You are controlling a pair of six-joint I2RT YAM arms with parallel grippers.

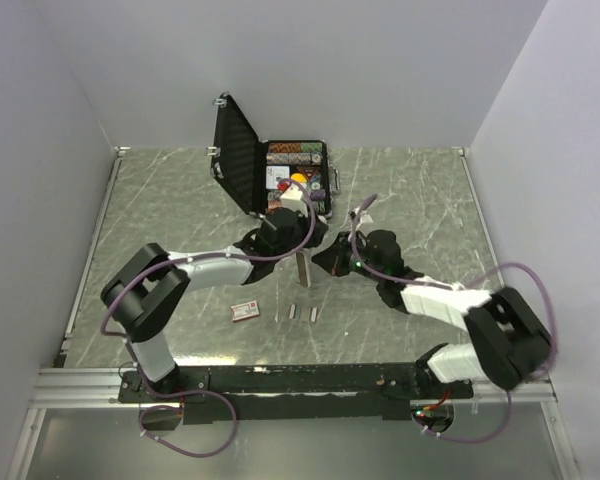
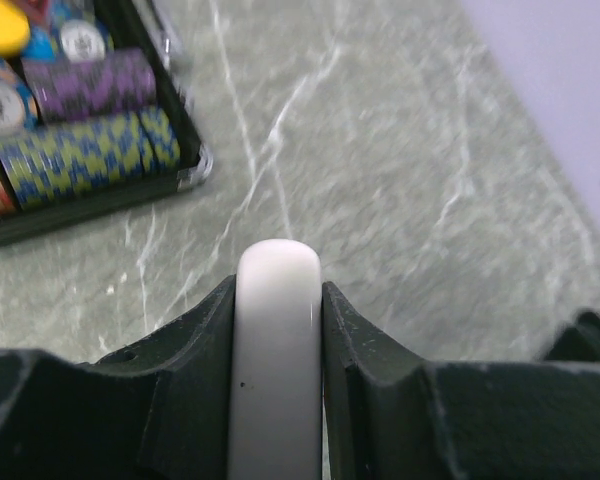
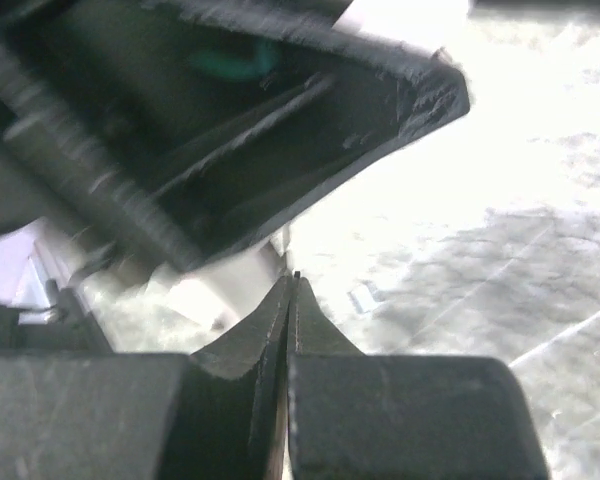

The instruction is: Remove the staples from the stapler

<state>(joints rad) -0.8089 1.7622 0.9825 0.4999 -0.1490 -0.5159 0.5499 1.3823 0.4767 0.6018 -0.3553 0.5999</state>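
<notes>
Now, left fingers clamp the white stapler (rounded end showing); right fingers are pressed together; staples lie on the counter.

Top view: soft, even light, faint shadows. Right wrist view: glare bleaches the grey marbled tabletop at far right. Left wrist view: the far-left black case of striped poker chips blurs.

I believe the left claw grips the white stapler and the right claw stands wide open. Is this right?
Not quite. The right claw is shut, with nothing held in it, as the right wrist view shows. The left claw does grip the white stapler.
</notes>
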